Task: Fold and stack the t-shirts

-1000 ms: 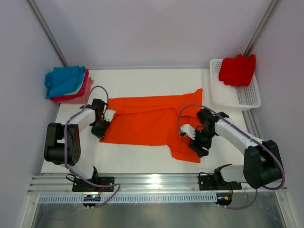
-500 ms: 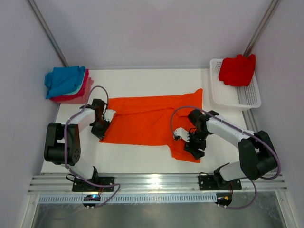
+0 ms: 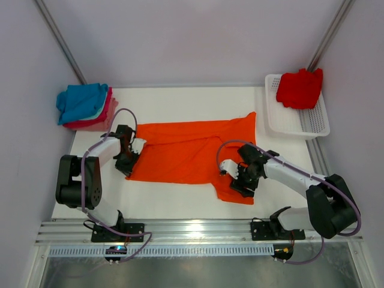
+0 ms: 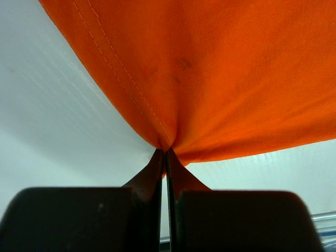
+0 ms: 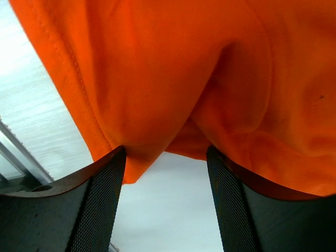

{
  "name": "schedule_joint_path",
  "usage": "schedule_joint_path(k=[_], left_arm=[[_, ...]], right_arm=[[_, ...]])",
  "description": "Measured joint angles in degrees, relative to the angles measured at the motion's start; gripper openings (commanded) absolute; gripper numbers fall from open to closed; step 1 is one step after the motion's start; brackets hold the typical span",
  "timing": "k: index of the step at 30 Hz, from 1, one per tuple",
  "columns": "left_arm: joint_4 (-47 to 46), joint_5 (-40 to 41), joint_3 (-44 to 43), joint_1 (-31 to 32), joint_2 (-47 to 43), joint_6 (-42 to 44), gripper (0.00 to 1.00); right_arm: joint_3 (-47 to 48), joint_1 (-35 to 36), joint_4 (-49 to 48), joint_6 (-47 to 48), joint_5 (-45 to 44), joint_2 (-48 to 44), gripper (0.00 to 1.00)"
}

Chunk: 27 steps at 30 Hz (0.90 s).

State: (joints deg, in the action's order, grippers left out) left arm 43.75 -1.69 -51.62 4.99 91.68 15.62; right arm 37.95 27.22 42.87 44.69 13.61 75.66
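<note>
Orange t-shirt: cropped by the frame on two sides in both wrist views; collar and sleeves hard to make out from above among the creases. Left pincer tips masked by its own body in the top view, contact readable from the left wrist only. Right pincer tips likewise masked from above. Folded stack, well beyond the left pincer toward the back-left corner: blue on top, teal and pink edges below, number of layers not readable. Red t-shirt: bunched, outline unclear, well beyond the right pincer to its right, inside the white mesh basket.

Surface: white table, faint grain in the wrist views. Pale walls on three sides, slanted metal poles in the back corners, metal rail on the near side of both pincers.

Left pincer: clamped on the shirt's left edge, stitched hem running up and left from the tips, cloth fanning out ahead. Right pincer: jaws wide apart, low over the shirt's near right part, soft orange fold bulging between the two fingers, hem just beside the left finger; touching the cloth or not, cannot tell. Bulk of the shirt flat on the table between the two pincers.
</note>
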Motion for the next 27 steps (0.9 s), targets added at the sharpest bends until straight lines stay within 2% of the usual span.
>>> schedule_joint_path(k=[8,14,18,21,22,24,25,27], left_arm=[[0.0,0.0,0.0,0.0,0.0,0.0,0.0],[0.0,0.0,0.0,0.0,0.0,0.0,0.0],[0.0,0.0,0.0,0.0,0.0,0.0,0.0],[0.0,0.0,0.0,0.0,0.0,0.0,0.0],[0.0,0.0,0.0,0.0,0.0,0.0,0.0],[0.0,0.0,0.0,0.0,0.0,0.0,0.0],[0.0,0.0,0.0,0.0,0.0,0.0,0.0],[0.0,0.0,0.0,0.0,0.0,0.0,0.0]], right_arm=[[-0.1,0.2,-1.9,-1.6,-0.6,0.2,0.66],[0.2,1.4,1.3,-0.9,0.4,0.0,0.62],[0.5,2.0,5.7,0.1,2.1,0.0,0.52],[0.9,2.6,7.8,0.7,3.1,0.1,0.36],[0.9,2.8,8.3,0.8,3.3,0.2,0.27],[0.9,3.0,8.8,1.0,3.6,0.5,0.17],[0.9,3.1,9.0,1.0,3.7,0.7,0.08],[0.9,3.2,9.1,1.0,4.0,1.0,0.03]])
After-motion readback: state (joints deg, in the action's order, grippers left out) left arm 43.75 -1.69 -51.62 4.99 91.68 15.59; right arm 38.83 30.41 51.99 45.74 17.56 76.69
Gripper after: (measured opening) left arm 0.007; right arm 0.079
